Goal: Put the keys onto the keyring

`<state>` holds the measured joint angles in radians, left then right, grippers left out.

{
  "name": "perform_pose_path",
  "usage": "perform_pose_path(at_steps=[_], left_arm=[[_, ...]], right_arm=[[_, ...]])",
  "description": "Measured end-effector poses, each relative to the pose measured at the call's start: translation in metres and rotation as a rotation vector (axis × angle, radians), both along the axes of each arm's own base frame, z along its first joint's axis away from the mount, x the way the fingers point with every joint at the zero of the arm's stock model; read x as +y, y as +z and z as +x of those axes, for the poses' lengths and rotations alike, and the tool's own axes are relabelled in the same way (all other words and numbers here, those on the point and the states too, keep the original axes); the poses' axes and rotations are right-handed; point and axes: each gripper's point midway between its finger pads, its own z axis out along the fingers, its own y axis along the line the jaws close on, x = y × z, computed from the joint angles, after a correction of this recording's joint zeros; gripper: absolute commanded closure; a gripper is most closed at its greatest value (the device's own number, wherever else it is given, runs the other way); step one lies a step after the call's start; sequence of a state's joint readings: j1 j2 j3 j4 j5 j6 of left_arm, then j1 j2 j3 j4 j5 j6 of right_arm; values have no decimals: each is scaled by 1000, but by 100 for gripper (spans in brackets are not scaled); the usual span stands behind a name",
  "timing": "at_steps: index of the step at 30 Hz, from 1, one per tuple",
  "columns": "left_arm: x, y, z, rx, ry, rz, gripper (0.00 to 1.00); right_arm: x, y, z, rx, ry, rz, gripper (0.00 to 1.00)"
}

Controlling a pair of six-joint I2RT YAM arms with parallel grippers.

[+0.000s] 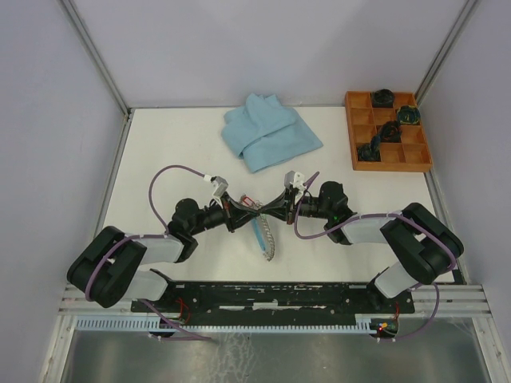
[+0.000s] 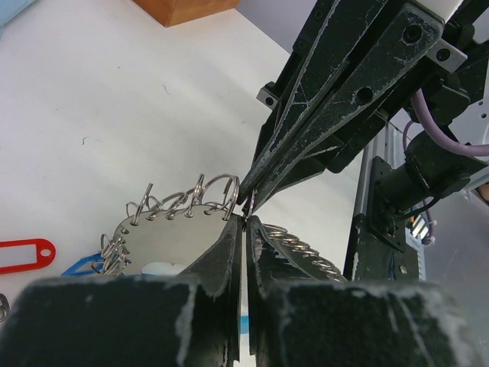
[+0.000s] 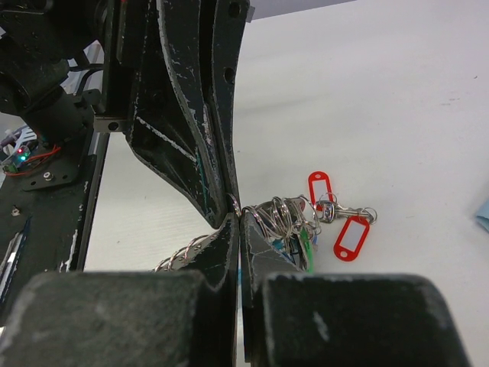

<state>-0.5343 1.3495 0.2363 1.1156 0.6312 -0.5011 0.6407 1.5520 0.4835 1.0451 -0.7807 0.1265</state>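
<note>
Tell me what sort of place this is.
Probably a robot lab test cell: a white tabletop boxed in by plain grey wall panels, two black robot arms bolted to a silver metal rail at its near edge, and props laid out, an orange-brown compartment tray and a folded light-blue cloth.

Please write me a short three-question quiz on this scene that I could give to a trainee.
1. True or false: the left gripper and the right gripper meet tip to tip at the keyring, both with their jaws shut.
2. Where does the wooden tray stand? A: at the far right corner of the table. B: at the near left edge. C: between the two arms.
3. Fill in: the key tag lying flat at the left edge of the left wrist view is ____ in colour.

Key: 1 true; 2 A; 3 red.
</note>
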Motion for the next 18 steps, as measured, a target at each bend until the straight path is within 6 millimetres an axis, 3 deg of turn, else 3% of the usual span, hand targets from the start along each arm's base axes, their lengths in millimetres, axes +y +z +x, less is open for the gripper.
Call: perform_pose_path(at_steps=[18], left_arm=[[-6,-2,-11,-117,-63,143,97]], right_arm=[[-8,-4,-13,9,42,-96,86]])
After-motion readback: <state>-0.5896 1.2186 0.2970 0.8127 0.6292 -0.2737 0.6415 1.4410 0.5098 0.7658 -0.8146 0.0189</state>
